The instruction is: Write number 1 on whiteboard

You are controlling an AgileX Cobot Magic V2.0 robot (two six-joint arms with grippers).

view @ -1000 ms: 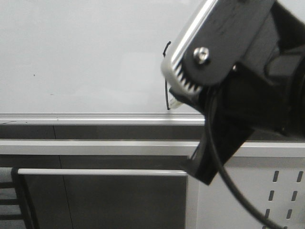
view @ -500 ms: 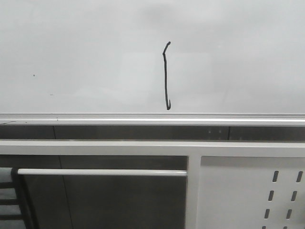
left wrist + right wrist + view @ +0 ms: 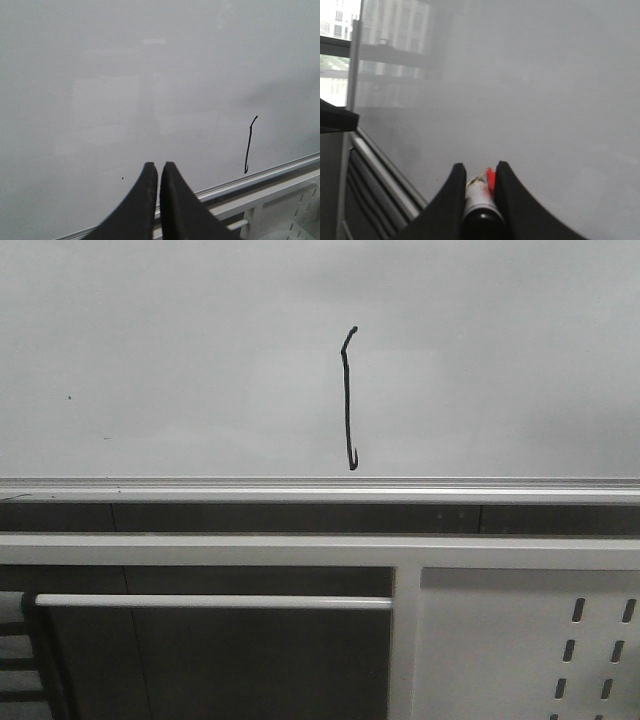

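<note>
The number 1 [image 3: 348,400] is a thin black wavy stroke on the whiteboard [image 3: 180,360], ending just above the board's silver bottom rail [image 3: 200,487]. It also shows in the left wrist view [image 3: 248,145], to the right of my left gripper [image 3: 158,166], which is shut and empty, off the board [image 3: 125,75]. My right gripper [image 3: 479,170] is shut on a white marker pen [image 3: 479,192] with red marks, held in front of the whiteboard [image 3: 545,90]. The pen's tip is hidden. Neither gripper shows in the front view.
Below the rail is a white frame with a horizontal bar [image 3: 210,601] and a white perforated panel [image 3: 540,640] at the lower right. A window with buildings [image 3: 340,55] shows beside the board's edge in the right wrist view.
Earlier my right arm filled the right of the front view by the stroke's lower end. It has since left that view, baring the whole stroke.
</note>
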